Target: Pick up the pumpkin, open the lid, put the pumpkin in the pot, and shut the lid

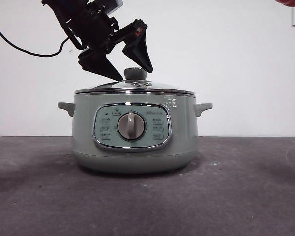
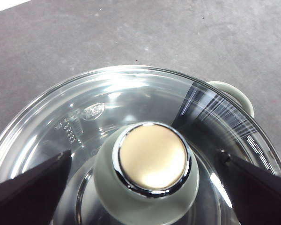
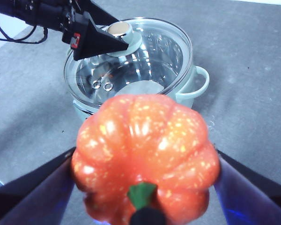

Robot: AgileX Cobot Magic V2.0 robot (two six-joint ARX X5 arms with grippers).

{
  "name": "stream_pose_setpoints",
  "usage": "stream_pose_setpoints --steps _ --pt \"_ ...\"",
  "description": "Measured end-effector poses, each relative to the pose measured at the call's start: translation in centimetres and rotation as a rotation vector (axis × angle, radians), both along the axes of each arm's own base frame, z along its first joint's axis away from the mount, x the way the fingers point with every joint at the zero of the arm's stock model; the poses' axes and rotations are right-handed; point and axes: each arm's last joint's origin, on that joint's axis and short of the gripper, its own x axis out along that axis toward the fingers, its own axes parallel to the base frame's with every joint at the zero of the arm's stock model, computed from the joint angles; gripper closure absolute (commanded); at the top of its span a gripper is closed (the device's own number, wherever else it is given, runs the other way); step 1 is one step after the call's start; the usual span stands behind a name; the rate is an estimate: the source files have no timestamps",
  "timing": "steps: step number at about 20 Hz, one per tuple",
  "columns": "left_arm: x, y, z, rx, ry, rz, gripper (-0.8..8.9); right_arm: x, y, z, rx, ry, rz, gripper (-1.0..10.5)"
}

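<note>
Front view, pot: pale sage-green cooker squat on the dark table, silver dial facing me, small handle on each side.
Front view, lid: glass dome with chrome rim, seated on the pot; green knob on top.
Front view, left gripper: comes down from the upper left, black jaws spread wide, tips just above the lid, one on each side of the knob, not touching it.
Front view, pumpkin: only a red-orange sliver at the top right corner, high above the pot.
Left wrist view, lid: seen at a slant from above, chrome-capped knob centred between the two jaws, clear gap on both sides. One pot handle shows past the rim.
Right wrist view, right gripper: jaws clamped on the pumpkin, one at each flank; orange-red ribs, green stem toward the camera.
Right wrist view, pot: beyond the pumpkin, well apart from it, lid on; left gripper sits open at the knob.
</note>
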Motion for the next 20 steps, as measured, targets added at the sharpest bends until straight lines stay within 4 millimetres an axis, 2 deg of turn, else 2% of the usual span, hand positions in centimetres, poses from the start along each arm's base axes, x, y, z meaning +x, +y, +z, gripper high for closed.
stream_pose_setpoints --steps 2,6,9,11,20 --pt "-0.03 -0.05 0.0 0.001 -0.001 -0.002 5.69 0.01 0.0 0.0 0.0 0.001 -0.001 9.6" --pt "-0.03 -0.06 0.0 0.002 -0.001 -0.002 7.17 0.01 0.0 0.0 0.001 0.001 -0.001 9.6" --pt "-0.06 -0.09 0.0 0.0 -0.001 -0.011 7.54 0.01 0.0 0.0 0.001 0.001 -0.001 9.6" --pt "-0.07 -0.11 0.0 0.001 -0.003 -0.015 8.26 0.0 0.0 0.0 0.001 0.001 -0.001 9.6" --pt "-0.21 -0.03 0.19 0.002 -0.003 -0.014 8.26 0.17 0.08 -0.09 -0.002 0.008 -0.001 9.6"
